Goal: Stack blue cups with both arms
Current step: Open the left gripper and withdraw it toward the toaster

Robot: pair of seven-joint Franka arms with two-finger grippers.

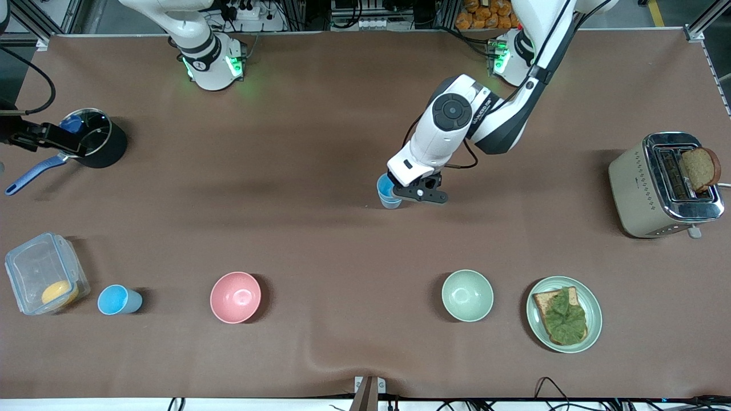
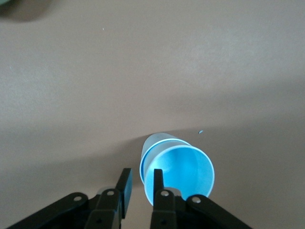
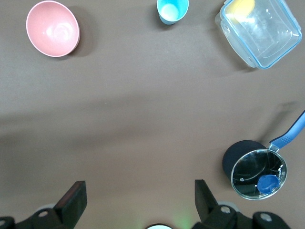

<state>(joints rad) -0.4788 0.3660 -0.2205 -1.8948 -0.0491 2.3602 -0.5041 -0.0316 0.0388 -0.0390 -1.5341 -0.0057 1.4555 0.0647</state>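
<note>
The pink bowl serves as the landmark here. Farther from the front camera than the bowl, and well toward the left arm's end of the table, two blue cups stand nested as a stacked pair (the inner one bright sky-blue inside, its rim a little above the outer cup's rim). The left gripper is at this stack: in the left wrist view its fingers stand slightly apart, one just inside the inner cup's rim, the other outside the wall with a gap showing, so nothing is clamped.

A third blue cup stands beside the bowl, toward the right arm's end of the table.

The right gripper waits high over the table, fingers spread wide and holding nothing.
</note>
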